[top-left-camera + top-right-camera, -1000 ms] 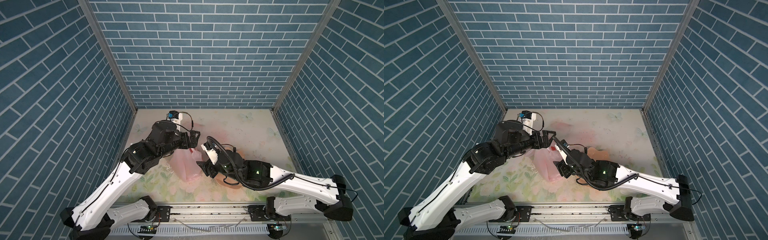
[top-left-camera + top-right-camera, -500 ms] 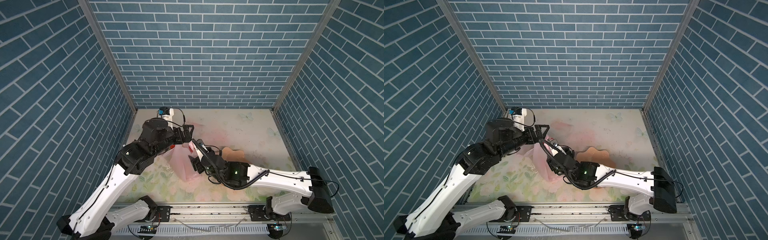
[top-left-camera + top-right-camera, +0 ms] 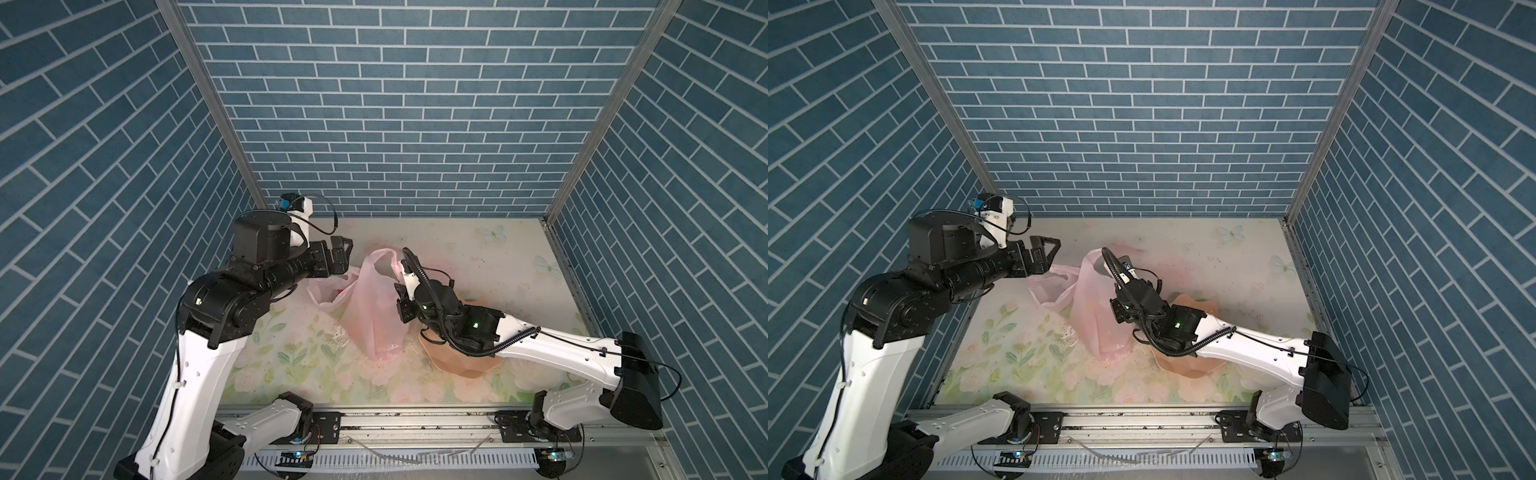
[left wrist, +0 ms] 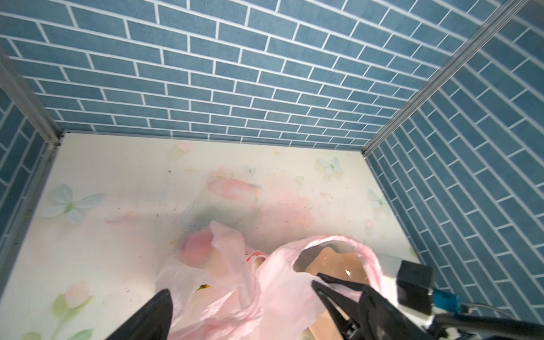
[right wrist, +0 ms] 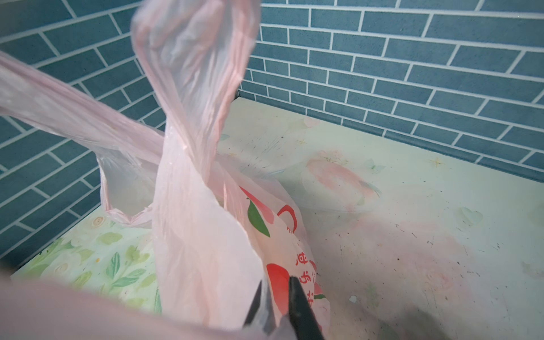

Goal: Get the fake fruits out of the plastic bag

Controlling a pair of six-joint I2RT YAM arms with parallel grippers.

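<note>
The plastic bag point(image 3: 371, 309) stands crumpled on the floral table in both top views, one handle loop point(image 3: 384, 253) raised. My right gripper point(image 5: 272, 297) is at the raised handle loop, its fingers slightly apart; from above it sits at the bag's right flank point(image 3: 1117, 309). My left gripper point(image 3: 341, 254) hovers open at the bag's upper left, touching nothing. In the left wrist view its fingers point(image 4: 153, 315) straddle the bag's mouth point(image 4: 235, 294). The fake fruits are hidden in the bag except a small yellow bit point(image 4: 203, 287).
A peach scalloped bowl point(image 3: 457, 365) lies under my right forearm, right of the bag, and shows through the handle loop point(image 4: 332, 262) in the left wrist view. Blue brick walls enclose the table on three sides. The metal rail point(image 3: 415, 419) runs along the front edge.
My right gripper has moved to the bag's handle loop. My left gripper has drawn back to the left, away from the bag, still open. The handle loop now stands up.
</note>
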